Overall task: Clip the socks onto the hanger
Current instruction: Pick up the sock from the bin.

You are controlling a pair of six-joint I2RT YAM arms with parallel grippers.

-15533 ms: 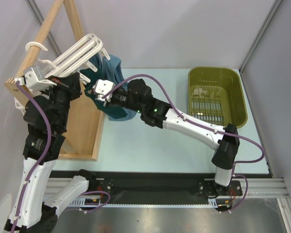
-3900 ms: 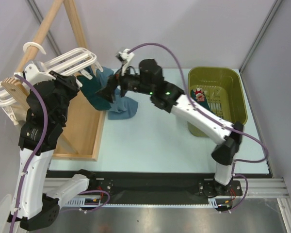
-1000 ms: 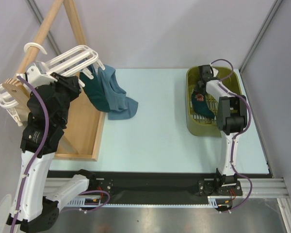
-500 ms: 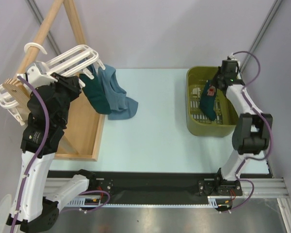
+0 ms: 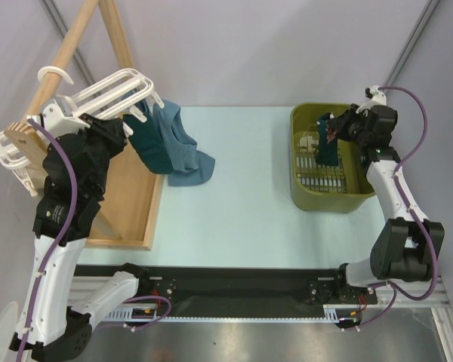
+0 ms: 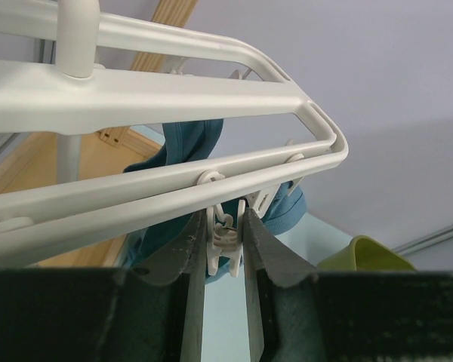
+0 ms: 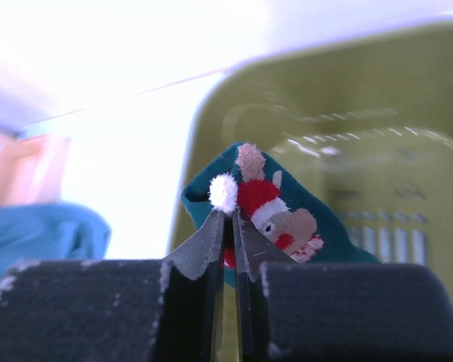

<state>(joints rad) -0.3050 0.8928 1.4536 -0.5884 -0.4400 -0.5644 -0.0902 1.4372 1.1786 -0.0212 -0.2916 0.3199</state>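
The white hanger (image 5: 109,90) is up at the far left, and my left gripper (image 5: 112,128) is at it. In the left wrist view my left gripper (image 6: 228,226) is shut on one small white clip (image 6: 226,240) that dangles under the hanger bars (image 6: 174,94). A dark teal sock (image 5: 146,143) and a steel-blue sock (image 5: 180,147) hang from the hanger; both also show in the left wrist view (image 6: 189,139). My right gripper (image 5: 340,130) is shut on a dark teal sock with a red-and-white motif (image 7: 275,200) and holds it (image 5: 326,149) hanging above the basket.
An olive-green basket (image 5: 366,192) stands at the back right, and it fills the middle and right of the right wrist view (image 7: 362,105). A wooden A-frame rack (image 5: 128,204) stands at the left under the hanger. Grey walls close in the back and both sides.
My right gripper has moved down and to the right from the hanger and lifted the motif sock up out of the basket. The left arm and the hanger have dipped and turned a little.
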